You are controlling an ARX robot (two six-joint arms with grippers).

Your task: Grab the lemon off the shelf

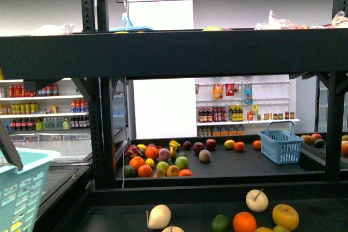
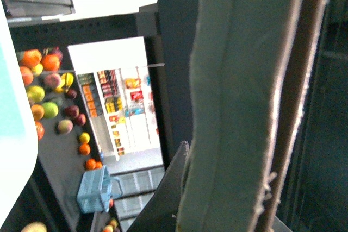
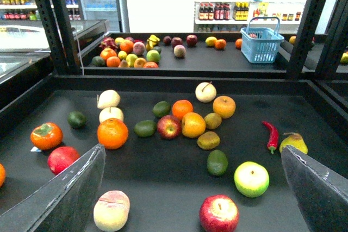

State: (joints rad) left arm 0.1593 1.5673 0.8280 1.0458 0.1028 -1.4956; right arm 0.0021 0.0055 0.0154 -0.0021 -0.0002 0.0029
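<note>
The shelf is a black rack (image 1: 174, 52) with fruit scattered on its dark tiers (image 3: 163, 177). A small yellow fruit that looks like the lemon (image 1: 229, 144) lies on the near tier among the fruit in the middle; in the right wrist view the lemon (image 3: 211, 41) is beyond my fingers. My right gripper (image 3: 191, 148) hangs open over the near tier, with a red apple (image 3: 218, 213) and a green apple (image 3: 251, 179) below the gap. My left gripper (image 2: 217, 210) is shut on the basket's handle (image 2: 239, 107). That pale teal basket (image 1: 22, 188) hangs at the lower left.
A blue basket (image 1: 280, 145) stands on the far tier to the right of the fruit pile (image 1: 155, 161). Oranges, pears, green fruit and a red chili (image 3: 271, 134) lie on the near tier. Black uprights (image 1: 103, 129) flank the opening. White store shelving (image 1: 244, 112) stands behind.
</note>
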